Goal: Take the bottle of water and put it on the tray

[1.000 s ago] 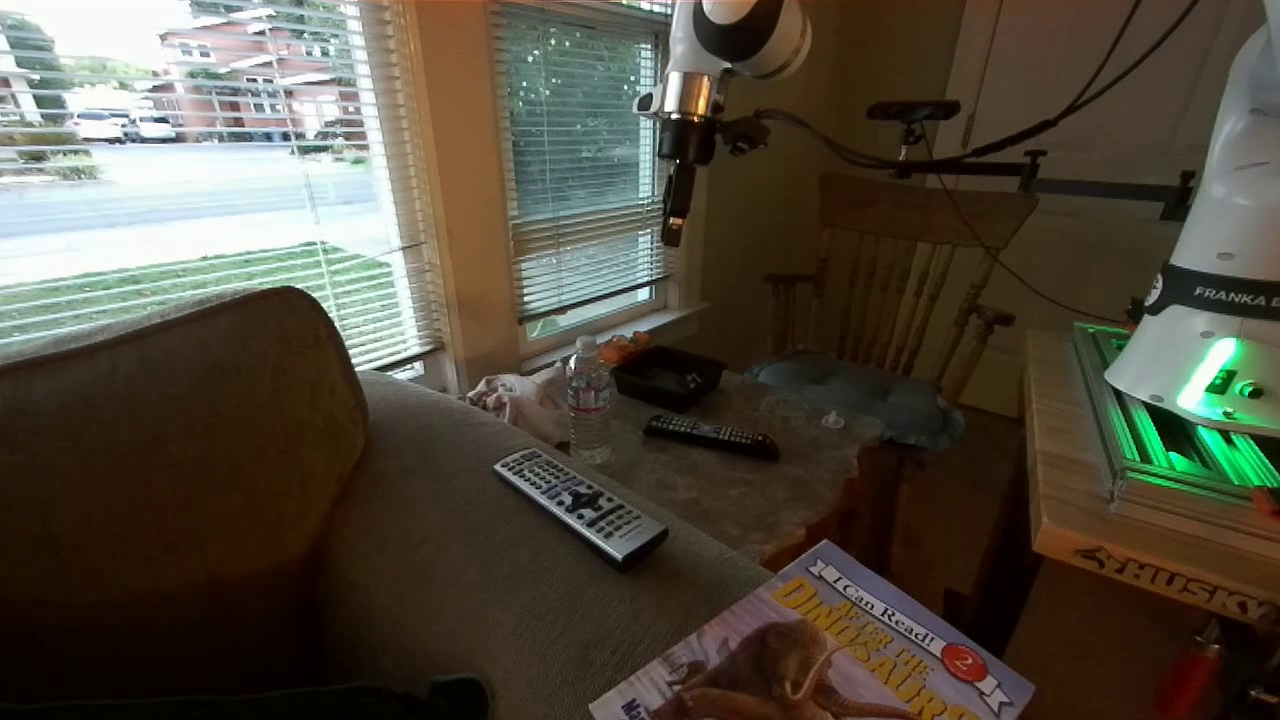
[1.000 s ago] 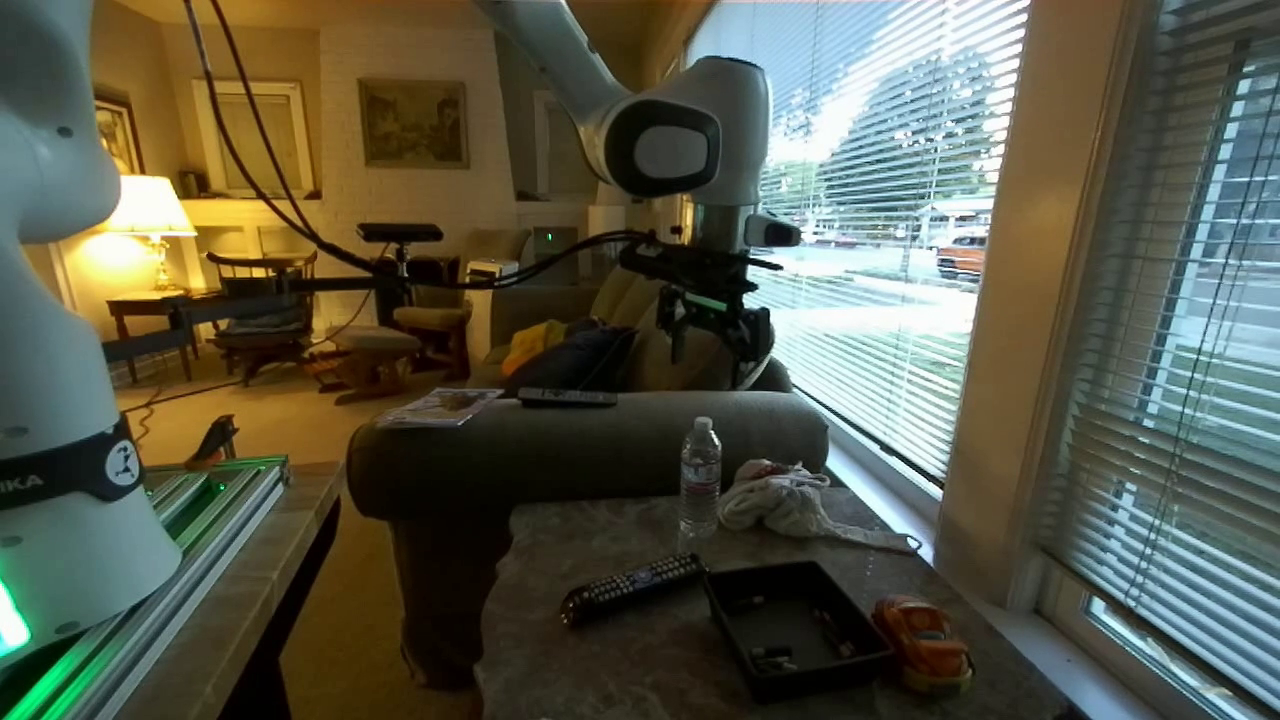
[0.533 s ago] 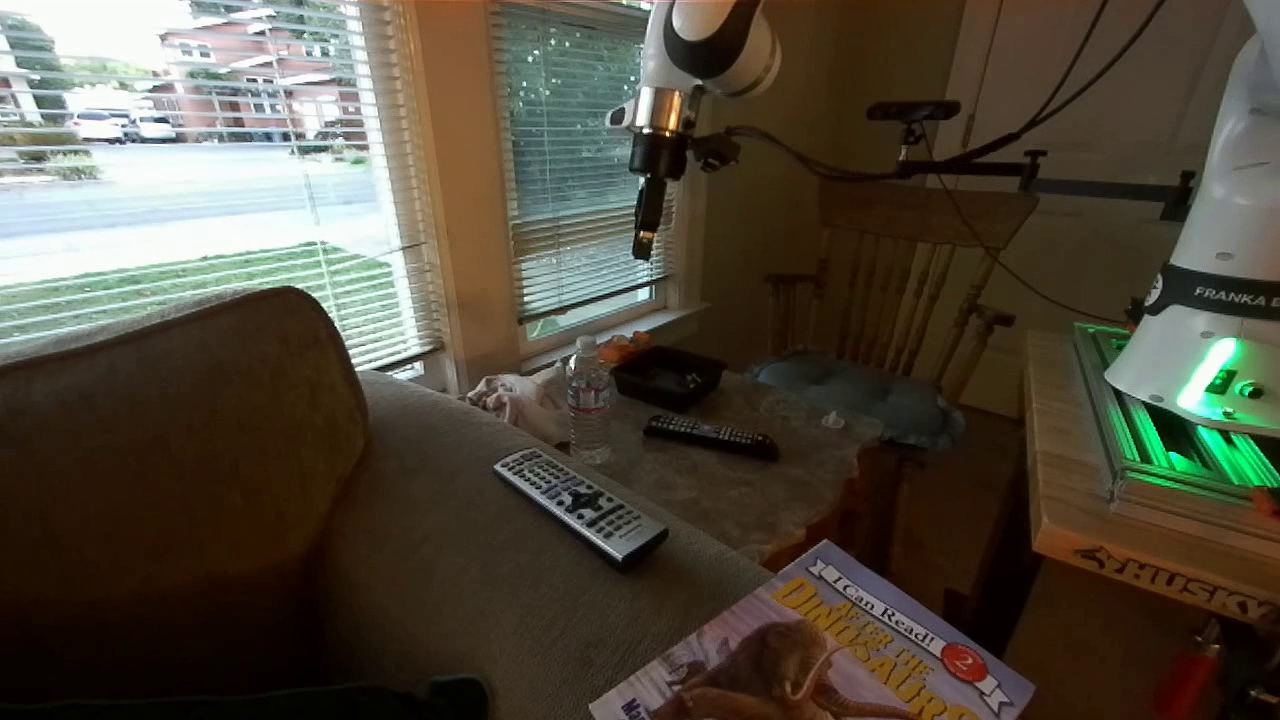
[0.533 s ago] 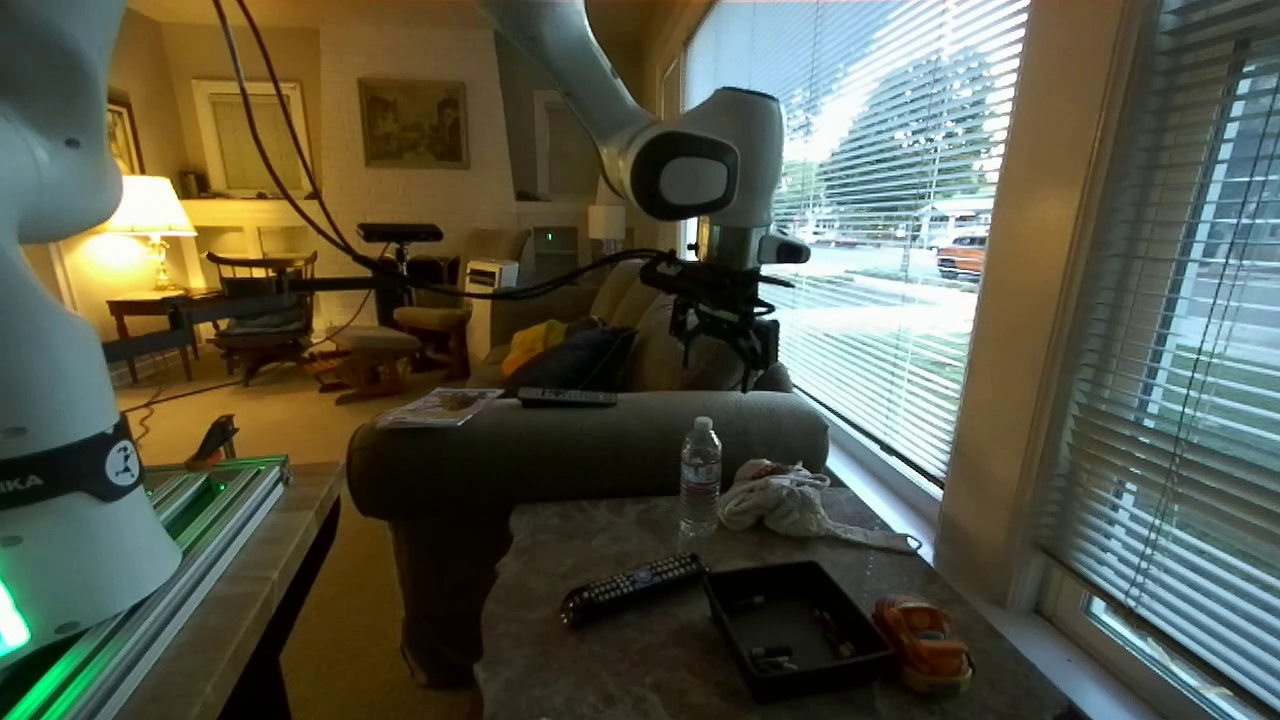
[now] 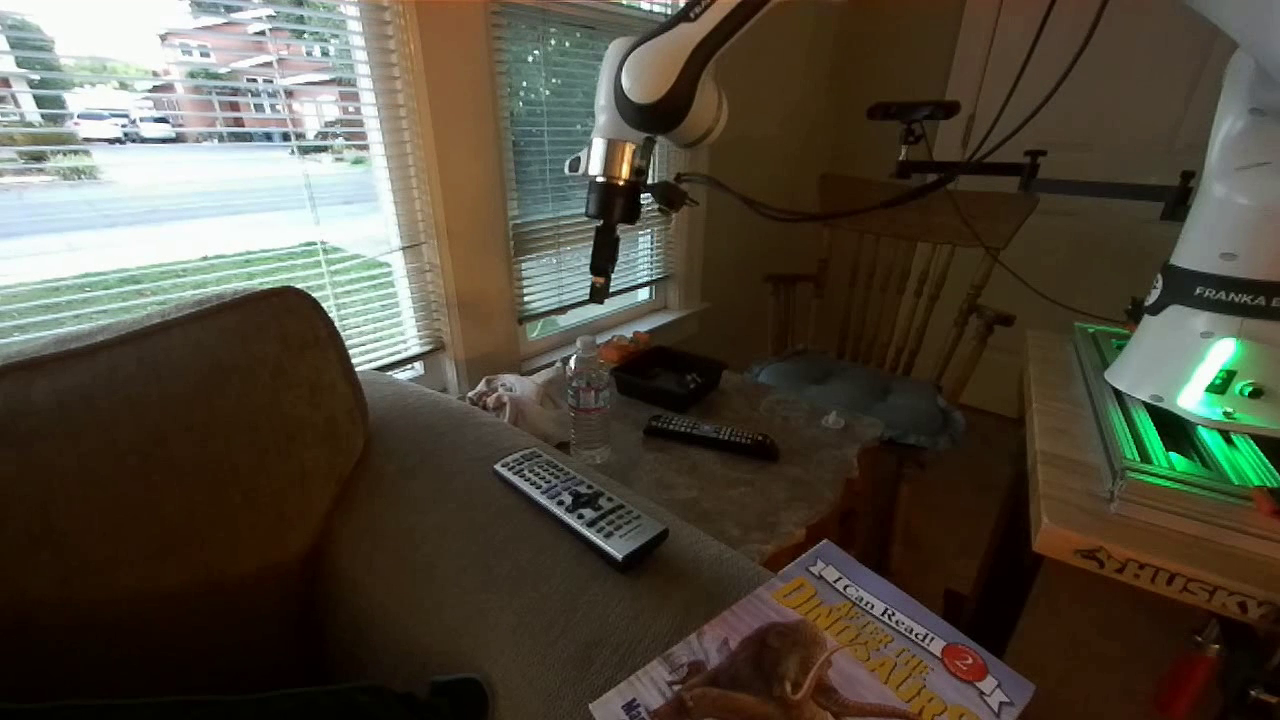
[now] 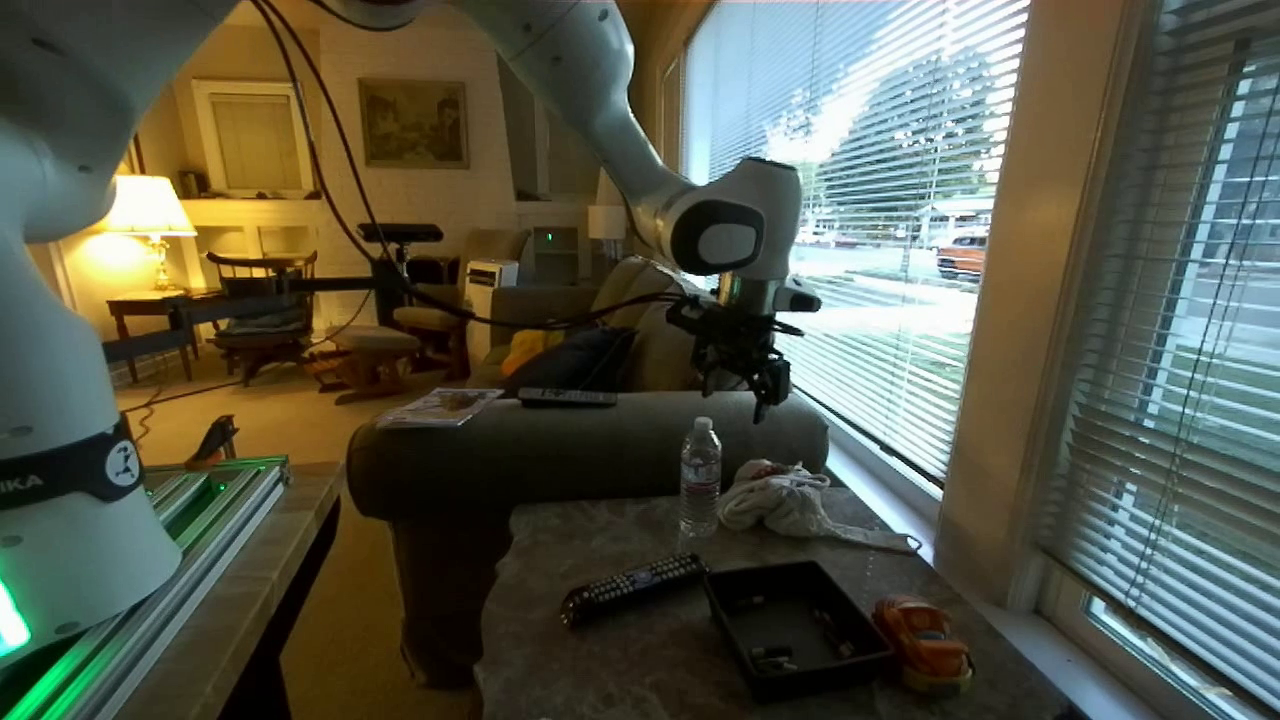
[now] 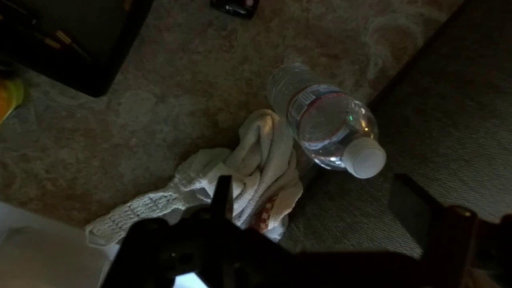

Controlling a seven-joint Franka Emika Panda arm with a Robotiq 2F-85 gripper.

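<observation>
Bottle of water (image 6: pixel 701 482) stands on tbl (image 6: pixel 600 665), arm (image 6: pixel 590 85) arched above w/ fingers (image 7: pixel 412 212) spread, pointing down.

Reads "HUSKY" after a dark logo (image 5: pixel 1097 562) along the near edge of the wooden worktop (image 5: pixel 1060 460), just beside its left corner. Above, in from the left edge, spells "FRANKA" on the black band (image 5: pixel 1215 292) of the arm base (image 5: pixel 1150 375); ends in "KA" in an exterior view, beside a round white emblem (image 6: pixel 122 463). Below that corner, says "I Can Read!", "2" and "AFTER THE DINOSAURS" on the book cover (image 5: pixel 830 640).
</observation>
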